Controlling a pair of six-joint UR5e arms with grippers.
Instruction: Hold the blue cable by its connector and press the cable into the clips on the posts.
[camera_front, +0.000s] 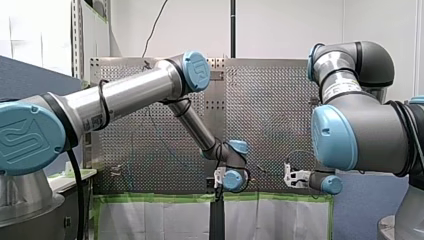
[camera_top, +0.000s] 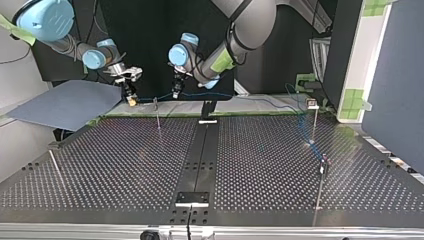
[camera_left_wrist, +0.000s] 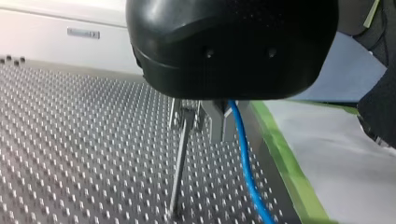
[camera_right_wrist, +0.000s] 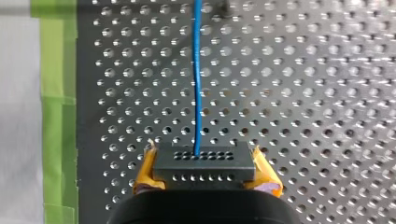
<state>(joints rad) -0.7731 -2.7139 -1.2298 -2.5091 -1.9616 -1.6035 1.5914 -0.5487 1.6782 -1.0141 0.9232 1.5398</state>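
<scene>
Clamped between the yellow pads (camera_right_wrist: 145, 176) of my right gripper (camera_right_wrist: 205, 173), the connector (camera_right_wrist: 204, 161) sends the blue cable (camera_right_wrist: 197, 70) toward twelve o'clock; my left gripper (camera_left_wrist: 203, 119), grip unclear, hovers by a post (camera_left_wrist: 180, 163), so next press the cable into its clip (camera_left_wrist: 185, 115).

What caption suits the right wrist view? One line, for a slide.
My right gripper clamps the black connector between yellow pads; the blue cable runs ahead over the perforated table.
</scene>
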